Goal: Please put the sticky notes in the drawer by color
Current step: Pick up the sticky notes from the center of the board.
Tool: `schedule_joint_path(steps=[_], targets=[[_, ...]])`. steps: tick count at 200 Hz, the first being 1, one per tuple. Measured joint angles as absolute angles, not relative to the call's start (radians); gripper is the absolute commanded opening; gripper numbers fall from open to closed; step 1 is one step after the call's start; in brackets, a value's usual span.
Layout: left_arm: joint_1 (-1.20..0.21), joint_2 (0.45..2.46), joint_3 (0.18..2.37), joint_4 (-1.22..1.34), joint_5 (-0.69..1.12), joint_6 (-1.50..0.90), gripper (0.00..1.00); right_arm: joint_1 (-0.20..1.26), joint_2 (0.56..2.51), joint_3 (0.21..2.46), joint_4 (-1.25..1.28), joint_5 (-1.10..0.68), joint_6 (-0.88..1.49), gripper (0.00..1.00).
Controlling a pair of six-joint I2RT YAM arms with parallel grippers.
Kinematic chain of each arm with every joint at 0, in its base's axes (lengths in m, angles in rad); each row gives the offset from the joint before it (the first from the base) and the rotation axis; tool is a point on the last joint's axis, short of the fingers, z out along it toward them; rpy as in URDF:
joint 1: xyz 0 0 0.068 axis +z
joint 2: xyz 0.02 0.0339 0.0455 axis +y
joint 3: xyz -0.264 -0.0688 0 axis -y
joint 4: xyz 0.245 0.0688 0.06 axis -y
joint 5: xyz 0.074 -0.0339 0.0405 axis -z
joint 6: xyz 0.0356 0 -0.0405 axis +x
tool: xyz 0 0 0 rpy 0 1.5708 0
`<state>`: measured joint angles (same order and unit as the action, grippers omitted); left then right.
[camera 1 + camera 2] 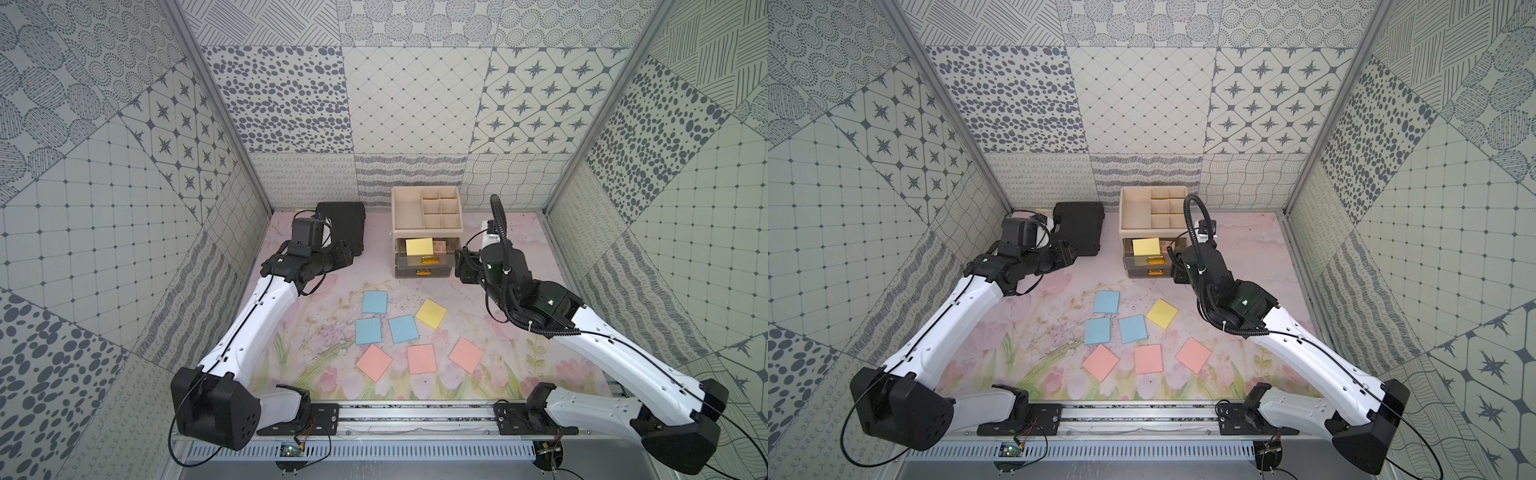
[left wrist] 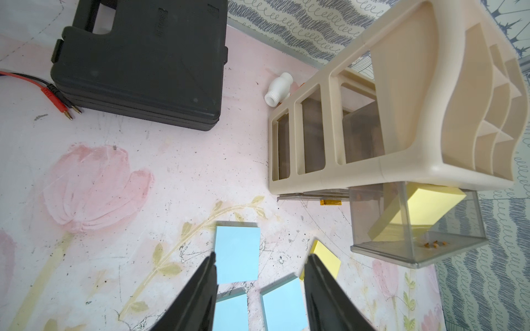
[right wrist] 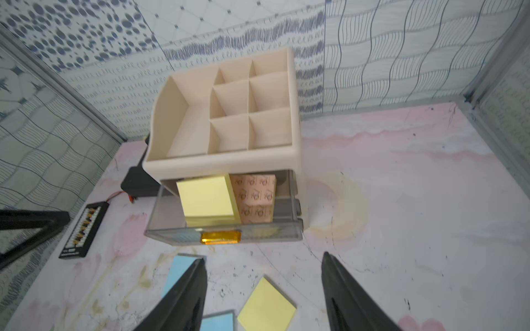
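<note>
The cream drawer cabinet [image 1: 424, 229] stands at the back of the table with its top drawer [image 3: 183, 238] pulled out. A yellow sticky note [image 3: 205, 197] leans inside it beside a patterned salmon block [image 3: 256, 197]. On the mat lie three blue notes [image 1: 374, 301] [image 1: 368, 331] [image 1: 403, 328], one yellow note [image 1: 431, 314] and three pink notes [image 1: 374, 362] [image 1: 421, 358] [image 1: 466, 355]. My right gripper [image 3: 263, 256] hovers open and empty in front of the drawer, above the yellow note. My left gripper [image 2: 261, 255] is open and empty left of the cabinet.
A flat black case [image 1: 343, 224] lies at the back left behind my left arm. Red plug leads [image 2: 57, 97] lie beside it. A white plastic piece [image 2: 279, 88] sits behind the cabinet. A black strip with gold contacts [image 3: 81, 232] lies left of the drawer.
</note>
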<state>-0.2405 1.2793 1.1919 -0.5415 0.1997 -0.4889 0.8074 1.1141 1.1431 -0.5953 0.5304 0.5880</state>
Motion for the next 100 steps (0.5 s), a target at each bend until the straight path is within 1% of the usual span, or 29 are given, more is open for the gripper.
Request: schedule_joint_path(steps=[15,44,74,100], targets=[[-0.241,1.275,1.19,-0.542,0.202,-0.489,0.53,0.807,1.114,1.061,-0.633,0.474,0.676,1.0],[-0.241,1.271,1.18,-0.541,0.207,-0.491,0.53,0.814,1.19,0.959,-0.663,0.349,0.809,0.99],[-0.241,1.261,1.172,-0.54,0.211,-0.491,0.53,0.828,1.343,0.949,-0.647,0.278,0.87,0.99],[-0.241,1.246,1.163,-0.541,0.211,-0.49,0.53,0.831,1.467,0.972,-0.64,0.257,0.92,0.99]])
